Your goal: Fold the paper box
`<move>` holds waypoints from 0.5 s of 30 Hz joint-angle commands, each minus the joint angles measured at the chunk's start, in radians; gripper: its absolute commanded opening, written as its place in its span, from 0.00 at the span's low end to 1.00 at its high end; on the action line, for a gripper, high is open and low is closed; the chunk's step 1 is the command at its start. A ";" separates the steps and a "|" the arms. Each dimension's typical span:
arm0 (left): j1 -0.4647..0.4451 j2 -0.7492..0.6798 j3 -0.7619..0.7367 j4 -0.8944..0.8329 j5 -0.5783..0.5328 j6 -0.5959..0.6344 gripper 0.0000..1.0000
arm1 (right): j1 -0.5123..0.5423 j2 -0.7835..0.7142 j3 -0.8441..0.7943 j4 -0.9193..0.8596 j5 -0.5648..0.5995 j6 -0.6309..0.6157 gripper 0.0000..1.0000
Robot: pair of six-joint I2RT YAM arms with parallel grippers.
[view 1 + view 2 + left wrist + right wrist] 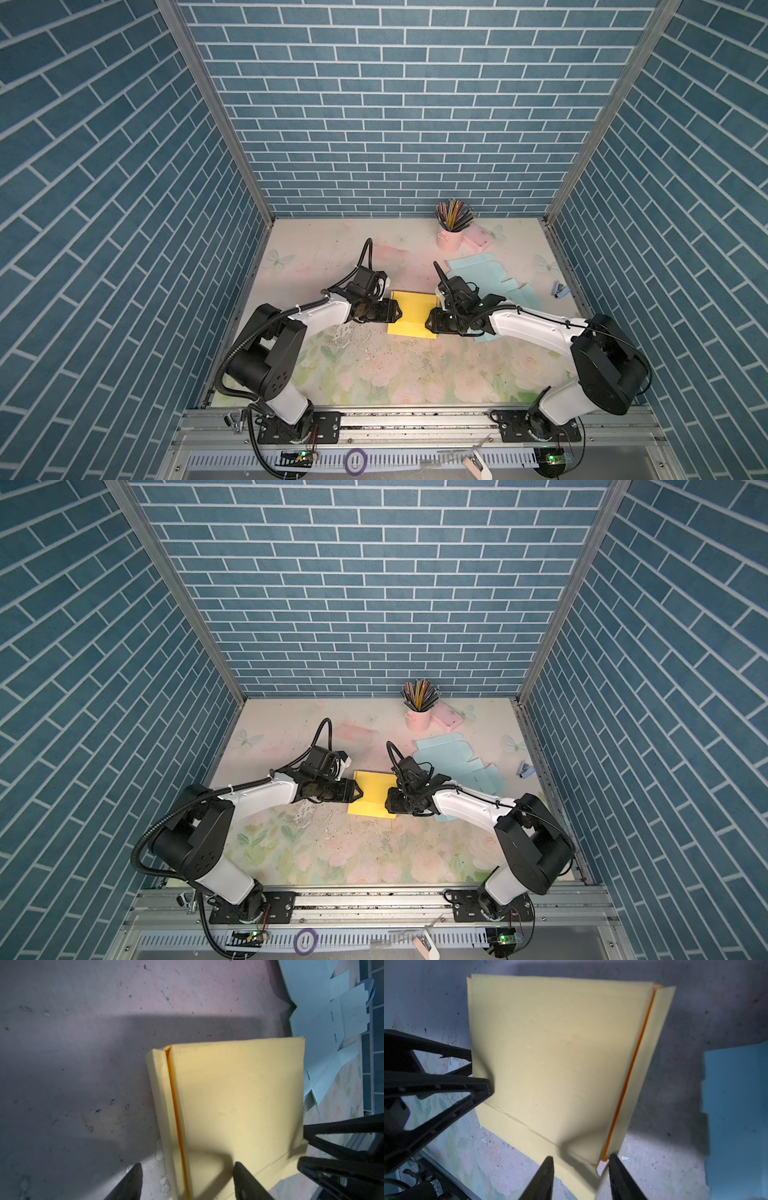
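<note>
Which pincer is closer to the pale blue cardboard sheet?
Right. The right pincer is at the yellow box edge nearest the blue sheet; the left pincer is at the box's opposite edge.

2 overhead, 2 close above box point(228, 1095)

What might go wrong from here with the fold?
1. The left gripper stands open astride a folded flap of the yellow paper box; unpinned, it may spring back.
2. The right gripper straddles the opposite flap with jaws apart; closing there may crumple the corner.
3. The light blue box blank lies under the right arm and may get dragged.
</note>
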 commanded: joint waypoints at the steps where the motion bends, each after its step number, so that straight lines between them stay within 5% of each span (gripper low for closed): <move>1: -0.004 -0.016 -0.010 -0.026 -0.024 0.012 0.69 | 0.003 0.039 -0.042 -0.057 0.010 0.031 0.44; 15: -0.004 0.029 -0.014 0.012 -0.007 0.010 0.59 | 0.007 0.018 -0.055 -0.070 0.011 0.046 0.46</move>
